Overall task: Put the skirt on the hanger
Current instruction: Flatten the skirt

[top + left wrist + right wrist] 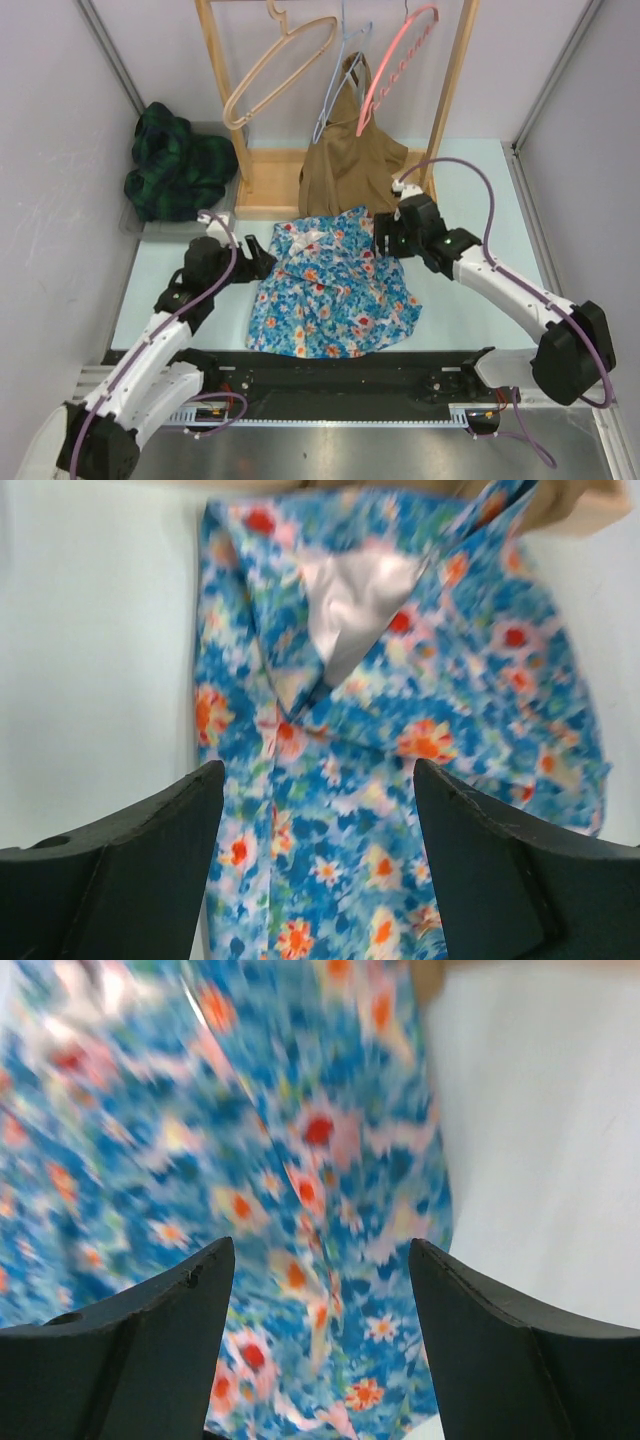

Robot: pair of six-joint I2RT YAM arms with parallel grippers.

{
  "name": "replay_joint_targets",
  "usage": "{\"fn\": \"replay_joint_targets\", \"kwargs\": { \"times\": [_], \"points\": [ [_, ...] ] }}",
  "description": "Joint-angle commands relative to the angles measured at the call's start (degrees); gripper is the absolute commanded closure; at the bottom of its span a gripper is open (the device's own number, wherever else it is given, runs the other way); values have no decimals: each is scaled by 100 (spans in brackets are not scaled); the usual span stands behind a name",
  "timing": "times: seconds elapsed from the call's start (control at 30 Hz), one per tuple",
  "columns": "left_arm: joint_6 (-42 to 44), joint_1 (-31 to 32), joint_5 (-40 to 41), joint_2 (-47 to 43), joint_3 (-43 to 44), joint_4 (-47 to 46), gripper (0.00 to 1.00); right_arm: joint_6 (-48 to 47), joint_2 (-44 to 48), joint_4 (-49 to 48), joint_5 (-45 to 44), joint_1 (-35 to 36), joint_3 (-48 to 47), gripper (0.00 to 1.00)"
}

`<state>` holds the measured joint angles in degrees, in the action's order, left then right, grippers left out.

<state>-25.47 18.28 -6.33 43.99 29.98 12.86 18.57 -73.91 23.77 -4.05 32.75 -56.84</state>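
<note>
The skirt (335, 290), blue with orange and white flowers, lies spread on the pale table (470, 300) in front of the rack. Its waist end points to the back, and a pale lining shows in a fold (350, 600). My left gripper (262, 260) is at the skirt's left waist corner and my right gripper (385, 240) at the right one. Both are open. In the wrist views the left gripper (318, 770) and the right gripper (320, 1245) each hover over the skirt's fabric (400, 740) (200, 1140) with nothing pinched. A bare beige hanger (275, 75) and a pink hanger (395, 65) hang on the rack.
The wooden rack (450, 90) stands at the back. A brown garment (350, 165) hangs there from a pale blue hanger (335, 90), its hem close to the skirt's waist. A dark green plaid garment (175, 165) is heaped at the back left. Walls close in both sides.
</note>
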Motion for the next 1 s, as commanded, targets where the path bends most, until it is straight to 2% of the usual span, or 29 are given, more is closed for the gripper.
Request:
{"fn": "replay_joint_targets", "kwargs": {
  "times": [0.0, 0.13, 0.37, 0.5, 0.57, 0.67, 0.9, 0.93, 0.97],
  "points": [
    [-185, 228, 464, 635, 147, -224, 20, 288, -447, -179, -8, 161, 419, 25],
    [-572, 386, 896, 1199, 386, 427, 20, 472, -888, 83, -323, 258, 472, 23],
    [-906, 712, 1090, 1446, 281, 1007, 21, 797, -1230, 558, -763, 276, 648, 24],
    [-1179, 887, 888, 1516, 123, 1253, 19, 990, -1468, 743, -877, 267, 656, 31],
    [-1380, 1027, 940, 1551, 61, 1550, 19, 1017, -1521, 752, -886, 240, 692, 40],
    [-1661, 1177, 1037, 1578, -106, 1754, 20, 1044, -1521, 761, -922, 144, 718, 48],
    [-2189, 1643, 1459, 2305, -150, 2010, 22, 956, -1416, 655, -738, -190, 832, 56],
    [-2277, 1704, 1442, 2464, -133, 2001, 23, 947, -1407, 629, -711, -234, 876, 58],
    [-2286, 1870, 1389, 2613, -115, 1957, 31, 930, -1407, 585, -685, -286, 885, 67]
  ]
}}
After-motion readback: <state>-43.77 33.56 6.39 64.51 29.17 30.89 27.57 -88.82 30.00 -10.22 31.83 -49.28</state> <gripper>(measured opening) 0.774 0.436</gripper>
